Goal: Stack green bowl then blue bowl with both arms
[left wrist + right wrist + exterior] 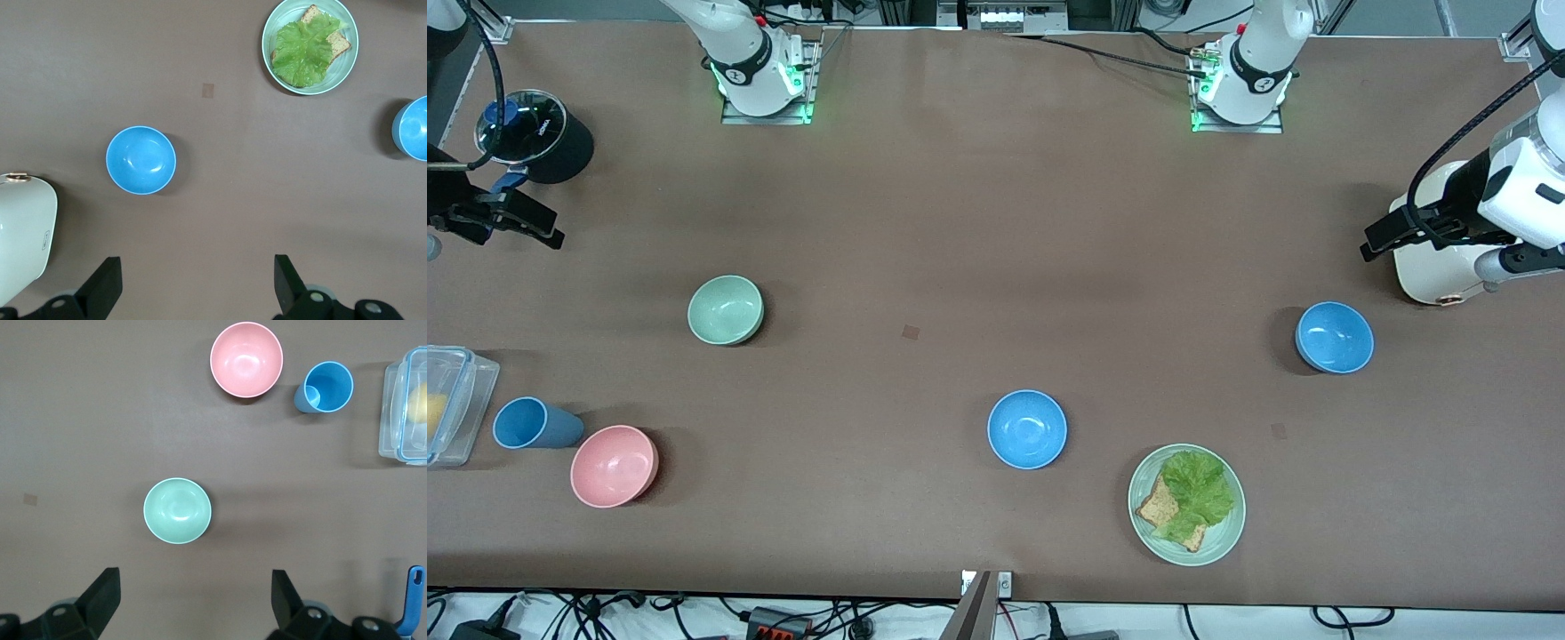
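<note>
Risk: wrong blue bowl picked.
Both jaws were held open, empty; blue bowl (1027,429) was matched by a lookalike (1335,337) near left gripper (197,287), far from green bowl (726,309).

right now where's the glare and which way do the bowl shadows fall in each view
Front view: white glints inside the glossy blue bowl, and the green bowl has its shadow toward the left arm's end. Left wrist view: soft glare inside the glossy blue bowl. Right wrist view: pale sheen inside the green bowl and pink bowl.

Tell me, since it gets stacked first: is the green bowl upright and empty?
Upright and empty: the green bowl sits rim-up on the table, and the right wrist view shows only its bare glossy inside.
</note>
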{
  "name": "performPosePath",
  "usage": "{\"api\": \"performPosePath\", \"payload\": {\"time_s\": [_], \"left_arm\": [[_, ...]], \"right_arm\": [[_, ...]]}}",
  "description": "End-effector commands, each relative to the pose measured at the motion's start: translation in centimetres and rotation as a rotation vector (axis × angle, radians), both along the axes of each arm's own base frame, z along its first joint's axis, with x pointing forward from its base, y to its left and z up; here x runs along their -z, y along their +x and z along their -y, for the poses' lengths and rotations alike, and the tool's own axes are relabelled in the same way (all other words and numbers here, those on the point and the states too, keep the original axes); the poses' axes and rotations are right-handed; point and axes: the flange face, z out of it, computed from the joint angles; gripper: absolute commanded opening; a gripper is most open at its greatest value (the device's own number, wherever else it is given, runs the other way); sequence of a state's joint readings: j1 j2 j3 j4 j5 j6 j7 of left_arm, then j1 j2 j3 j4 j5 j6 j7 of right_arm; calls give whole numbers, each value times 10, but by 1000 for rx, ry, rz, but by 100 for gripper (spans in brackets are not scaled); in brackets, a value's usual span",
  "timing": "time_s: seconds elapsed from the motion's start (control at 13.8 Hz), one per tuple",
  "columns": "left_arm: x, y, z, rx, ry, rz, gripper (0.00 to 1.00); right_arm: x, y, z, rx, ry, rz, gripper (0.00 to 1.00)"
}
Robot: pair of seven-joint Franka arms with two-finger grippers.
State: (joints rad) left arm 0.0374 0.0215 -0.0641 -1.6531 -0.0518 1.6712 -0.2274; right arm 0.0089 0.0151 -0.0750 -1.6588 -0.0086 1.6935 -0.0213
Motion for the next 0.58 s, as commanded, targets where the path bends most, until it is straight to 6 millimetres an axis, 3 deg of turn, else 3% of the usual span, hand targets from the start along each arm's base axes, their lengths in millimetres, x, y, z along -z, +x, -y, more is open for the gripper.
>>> {"api": "performPosePath", "payload": {"time_s": [0.0,0.14,0.51], "left_arm": [[-7,2,4,6,11,5,100],[-8,2,4,6,11,7,100],[-6,2,0,-1,8,-4,100]], "right_arm": [[-1,-6,2,-21,-8,-22,100],[19,2,1,-20,-8,-57,100],[104,37,1,-25,-14,-163,100]]}}
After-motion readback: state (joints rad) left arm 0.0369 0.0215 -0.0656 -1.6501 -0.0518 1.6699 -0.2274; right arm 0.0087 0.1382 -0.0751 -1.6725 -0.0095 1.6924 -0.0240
